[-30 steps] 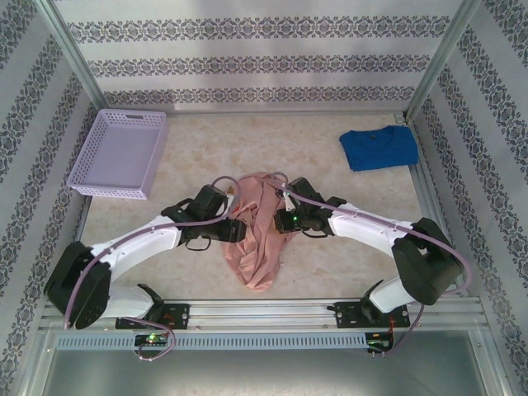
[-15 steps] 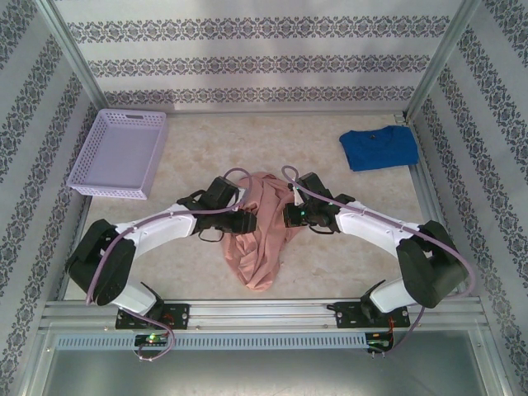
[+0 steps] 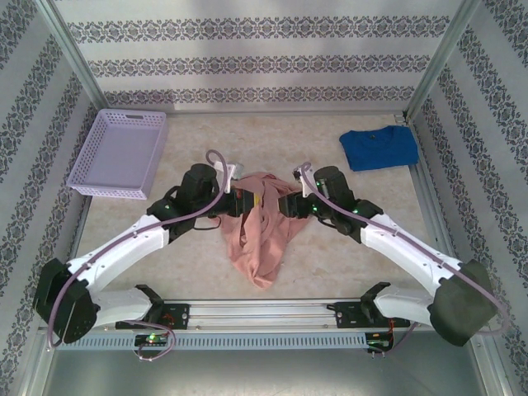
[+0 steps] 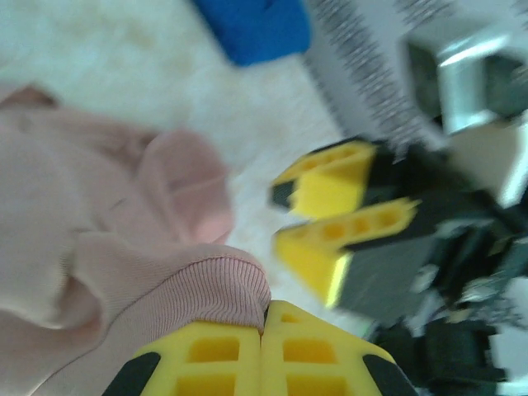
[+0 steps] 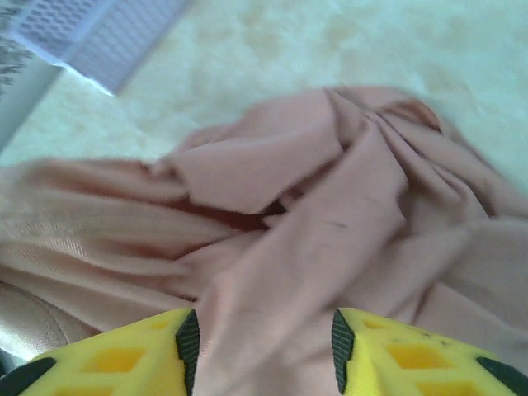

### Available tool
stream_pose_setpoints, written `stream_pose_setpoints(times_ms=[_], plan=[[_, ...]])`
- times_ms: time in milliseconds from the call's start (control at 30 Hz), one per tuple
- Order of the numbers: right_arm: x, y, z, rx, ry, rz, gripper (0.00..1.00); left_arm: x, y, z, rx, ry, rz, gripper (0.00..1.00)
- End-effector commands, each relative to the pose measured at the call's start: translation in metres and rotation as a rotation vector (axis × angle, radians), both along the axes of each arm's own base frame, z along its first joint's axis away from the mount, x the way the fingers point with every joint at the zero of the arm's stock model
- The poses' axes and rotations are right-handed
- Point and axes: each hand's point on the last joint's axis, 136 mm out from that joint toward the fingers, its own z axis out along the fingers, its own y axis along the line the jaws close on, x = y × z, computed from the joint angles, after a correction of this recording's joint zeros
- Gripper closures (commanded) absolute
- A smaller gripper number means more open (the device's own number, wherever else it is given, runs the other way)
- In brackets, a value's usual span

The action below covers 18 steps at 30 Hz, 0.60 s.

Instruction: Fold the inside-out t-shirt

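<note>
Lilac basket [image 3: 120, 157]: far left of the table [image 3: 346, 264], well apart from the work.

Left gripper [image 3: 244, 200]: at the left far edge of the pink tee [image 3: 260, 239]. In its wrist view you see the yellow fingers pressed together, with a ribbed edge of the cloth running into the seam between them. Read this as a pinch on that ribbing.

Pink tee: mid-table between the two grippers, bunched and creased. A narrow tail trails toward the near edge. Not spread, nothing folded yet.

Right gripper [image 3: 286, 204]: at the right far edge of the tee. Its wrist view shows the fingers spread with cloth lying in the gap, so it is not pinching.

Blue tee [image 3: 379, 148]: far right, apart, not your concern.

Handling, judged:
- The cloth looks soft, light and limp. It should drape from any held point, and the layers may slide and bunch.
- The ribbing and hems look firmer. Take hold there, on one layer only.
- For the right side, pick a matching edge level with the left pinch, so the tee can hang open between the arms.
</note>
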Motion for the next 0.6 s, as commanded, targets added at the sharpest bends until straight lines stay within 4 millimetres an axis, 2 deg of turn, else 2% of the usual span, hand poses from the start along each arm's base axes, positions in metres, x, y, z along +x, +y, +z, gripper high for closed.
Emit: stream_pose_setpoints(times_ms=[0, 200, 333, 367, 467, 567], plan=[[-0.008, 0.014, 0.008, 0.081, -0.026, 0.095, 0.47, 0.002, -0.012, 0.044, -0.106, -0.079, -0.041, 1.0], [-0.021, 0.012, 0.007, 0.098, -0.061, 0.14, 0.41, 0.011, -0.003, 0.071, -0.065, -0.149, 0.011, 1.0], [-0.038, 0.012, -0.003, 0.115, -0.076, 0.164, 0.39, 0.016, -0.001, 0.074, -0.052, -0.154, 0.029, 1.0], [-0.039, 0.009, -0.011, 0.094, -0.078, 0.146, 0.38, 0.016, 0.0, 0.076, -0.053, -0.157, 0.037, 1.0], [-0.026, -0.01, -0.037, 0.017, -0.026, 0.016, 0.38, 0.016, 0.007, 0.082, -0.054, -0.175, 0.053, 1.0], [-0.018, -0.003, -0.041, 0.07, -0.004, 0.002, 0.38, 0.016, 0.016, 0.082, -0.035, -0.181, 0.074, 1.0]])
